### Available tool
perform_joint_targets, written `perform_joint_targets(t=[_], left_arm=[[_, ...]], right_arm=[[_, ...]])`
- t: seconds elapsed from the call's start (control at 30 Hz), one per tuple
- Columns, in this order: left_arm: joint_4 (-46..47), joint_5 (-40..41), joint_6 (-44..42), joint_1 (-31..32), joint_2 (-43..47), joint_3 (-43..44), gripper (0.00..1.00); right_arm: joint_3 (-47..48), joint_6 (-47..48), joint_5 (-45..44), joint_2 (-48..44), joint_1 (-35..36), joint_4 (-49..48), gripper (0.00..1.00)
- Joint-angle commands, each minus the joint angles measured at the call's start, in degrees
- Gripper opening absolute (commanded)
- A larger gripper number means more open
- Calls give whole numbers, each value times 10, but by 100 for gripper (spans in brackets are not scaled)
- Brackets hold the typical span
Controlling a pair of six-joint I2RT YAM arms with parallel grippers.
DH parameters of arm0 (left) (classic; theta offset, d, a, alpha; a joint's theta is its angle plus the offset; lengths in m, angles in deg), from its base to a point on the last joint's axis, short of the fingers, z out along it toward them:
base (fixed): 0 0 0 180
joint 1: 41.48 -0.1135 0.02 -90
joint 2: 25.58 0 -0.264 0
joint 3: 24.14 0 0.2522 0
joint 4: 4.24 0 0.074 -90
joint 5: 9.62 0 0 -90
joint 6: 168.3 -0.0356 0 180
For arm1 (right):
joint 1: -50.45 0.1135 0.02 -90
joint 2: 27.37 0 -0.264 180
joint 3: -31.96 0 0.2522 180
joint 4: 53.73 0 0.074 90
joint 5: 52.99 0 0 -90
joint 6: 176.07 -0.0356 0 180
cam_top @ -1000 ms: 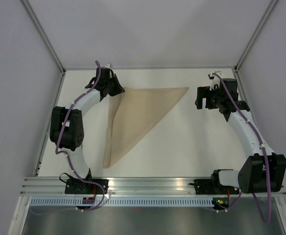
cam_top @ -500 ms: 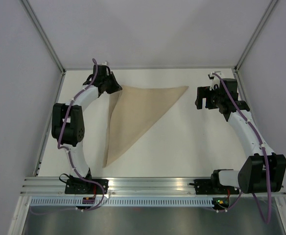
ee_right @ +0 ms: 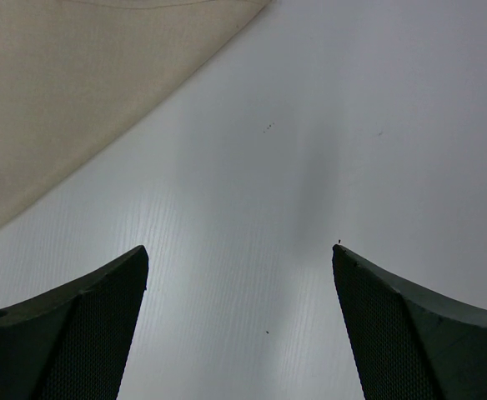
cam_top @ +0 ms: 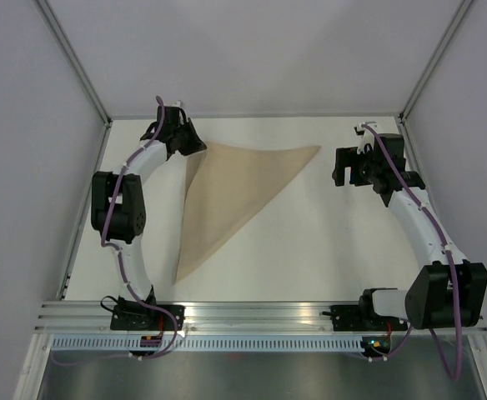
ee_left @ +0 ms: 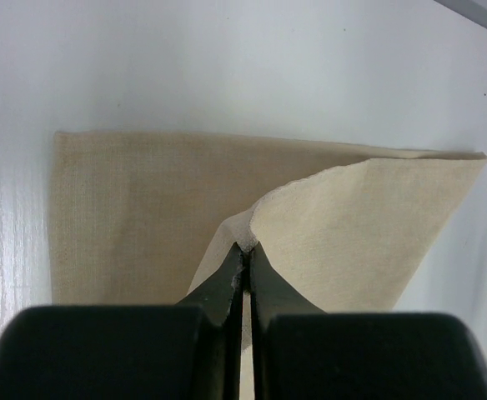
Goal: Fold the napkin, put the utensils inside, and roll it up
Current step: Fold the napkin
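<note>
Top view: a large, plain tan-beige cloth napkin (cam_top: pixel 235 187) lay on the white bench (cam_top: pixel 335 250), folded into a triangle, upper left of centre in the frame. One point reached right along the far edge. Another ran down toward the lower left. The third corner sat at upper left, at the left hand (cam_top: pixel 198 148).

Left wrist view: the left hand's black fingers (ee_left: pixel 227 283) were pressed together with no gap, nipping a corner of the top cloth layer. That layer rose off the lower one and curled in toward the fingertips. The lower layer lay flat on the bench across the middle of the frame.

The right hand (cam_top: pixel 342 171) was at upper right of the top view, well apart from the napkin's right point.

Right wrist view: its two dark fingers (ee_right: pixel 68 333) stood wide apart at the lower corners, gripping nothing, with bare bench beneath. The napkin's edge showed only in the upper left of that frame, clear of both fingers.
</note>
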Motion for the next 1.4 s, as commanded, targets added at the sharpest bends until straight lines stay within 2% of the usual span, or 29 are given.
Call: perform_joint_targets(t=[0.0,0.3,0.4,0.43,0.53,0.57,0.67,0.77,0.83,1.0,1.17,1.37], left_arm=[[-9,-16,-16,-6,-14,32,2],[-12,-22,-18,-9,-29,47,3],[-13,-17,-17,-11,-35,46,11],[-14,-13,-17,-12,-35,45,21],[-14,2,-16,-15,-35,44,34],[-14,10,-16,-17,-35,45,44],[-13,25,-12,-29,-29,47,61],[-21,56,-6,-42,-6,34,69],[-33,87,-1,-44,20,19,70],[-56,226,58,-44,156,-112,71],[-149,366,96,-45,253,-222,71],[-217,384,124,-75,334,-311,69]], right_arm=[[6,-3,-5,5,1,7,96],[7,0,-4,11,0,8,96],[7,0,-3,11,0,10,96],[7,0,-1,11,1,10,96],[7,0,3,11,0,11,96],[7,0,6,11,1,12,96],[8,-1,14,11,1,14,96],[7,-2,29,10,1,15,96],[8,-4,44,9,0,20,96],[7,-5,74,5,1,28,96],[8,-5,96,13,4,42,95],[7,-5,113,32,7,46,94]])
